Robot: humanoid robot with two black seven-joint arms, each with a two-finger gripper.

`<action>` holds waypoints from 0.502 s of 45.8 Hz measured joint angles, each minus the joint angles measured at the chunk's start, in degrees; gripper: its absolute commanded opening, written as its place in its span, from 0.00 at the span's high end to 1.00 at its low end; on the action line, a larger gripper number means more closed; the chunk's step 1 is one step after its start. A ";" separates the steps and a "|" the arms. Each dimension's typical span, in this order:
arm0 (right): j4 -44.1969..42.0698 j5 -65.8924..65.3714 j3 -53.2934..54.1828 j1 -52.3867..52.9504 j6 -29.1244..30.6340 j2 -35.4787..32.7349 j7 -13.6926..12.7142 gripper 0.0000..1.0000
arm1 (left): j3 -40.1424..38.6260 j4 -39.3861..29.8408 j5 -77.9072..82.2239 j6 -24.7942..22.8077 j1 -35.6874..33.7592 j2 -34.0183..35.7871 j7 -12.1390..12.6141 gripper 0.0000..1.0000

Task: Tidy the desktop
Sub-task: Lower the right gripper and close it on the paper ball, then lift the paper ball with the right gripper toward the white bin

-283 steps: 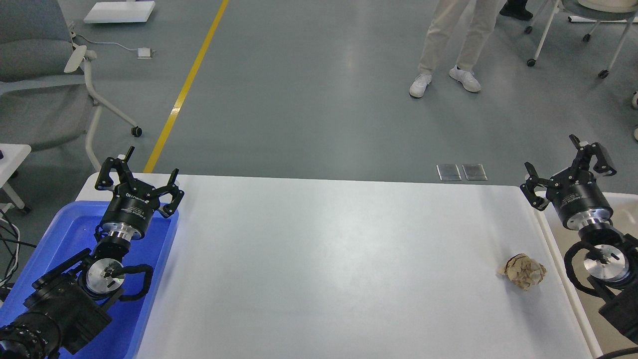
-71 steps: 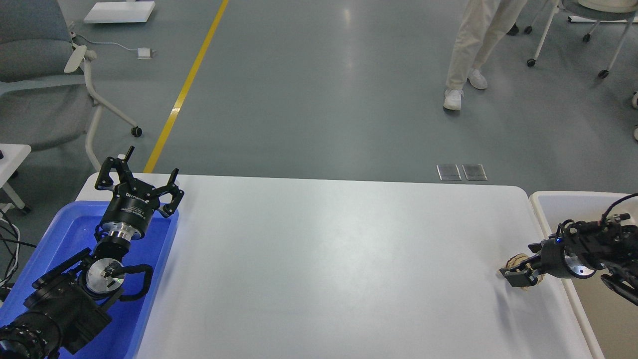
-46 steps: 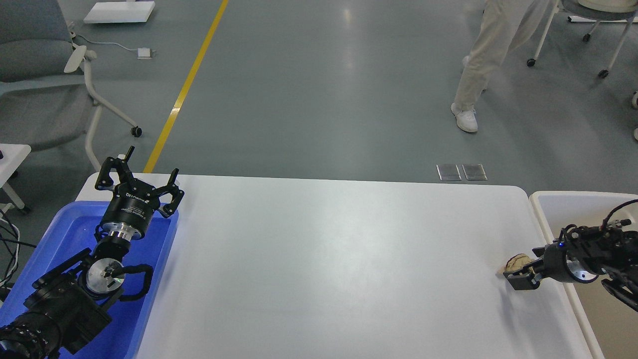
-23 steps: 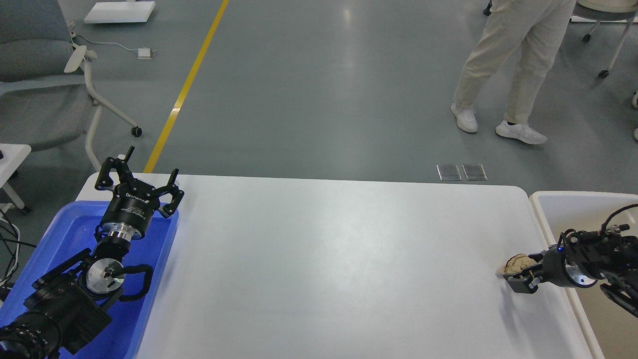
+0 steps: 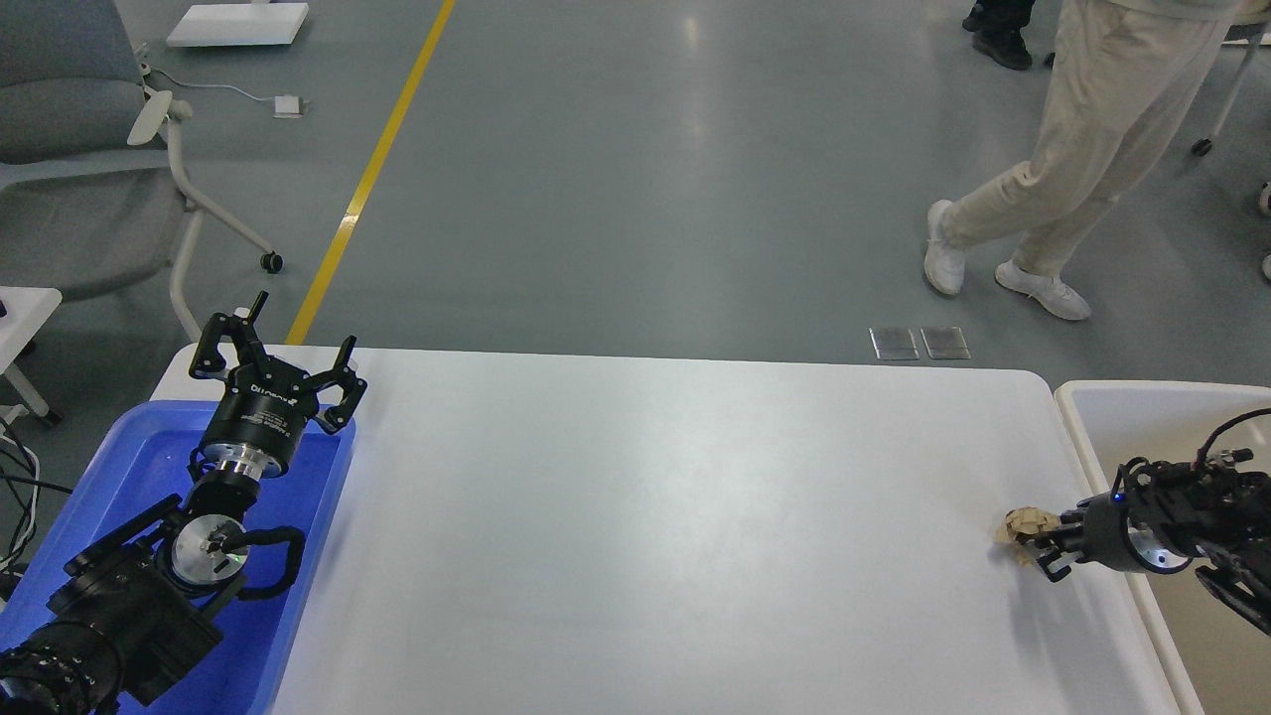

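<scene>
The white desktop [image 5: 645, 516] fills the middle of the head view. A crumpled brown paper ball [image 5: 1021, 522] lies at its right edge. My right gripper [image 5: 1043, 548] comes in low from the right and is shut on the ball, which looks squeezed and is partly hidden by the fingers. It sits at table level. My left gripper [image 5: 276, 350] is open and empty. It points up over the far end of the blue tray [image 5: 139, 457], at the desktop's left edge.
An off-white bin [image 5: 1122, 409] stands just right of the desktop, behind my right arm. A person [image 5: 1082, 149] walks on the grey floor beyond the table. A grey chair [image 5: 89, 149] stands at far left.
My right gripper came down from its raised pose to the paper ball and has closed its fingers around it. The ball now looks smaller. The person has walked right. The left arm has not moved.
</scene>
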 measured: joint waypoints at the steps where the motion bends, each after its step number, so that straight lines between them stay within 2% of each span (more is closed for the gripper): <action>1: -0.02 0.13 0.12 0.10 0.00 0.00 0.00 1.00 | 0.00 0.00 0.00 0.00 0.00 0.00 0.00 0.00; 15: 0.70 4.23 2.90 0.98 0.67 -0.44 -0.07 1.00 | 0.00 0.00 0.00 0.00 0.00 0.01 0.00 0.00; 23: 5.42 5.59 6.51 2.87 0.88 -3.49 -0.10 1.00 | 0.00 0.00 -0.02 0.00 0.00 0.02 0.00 0.00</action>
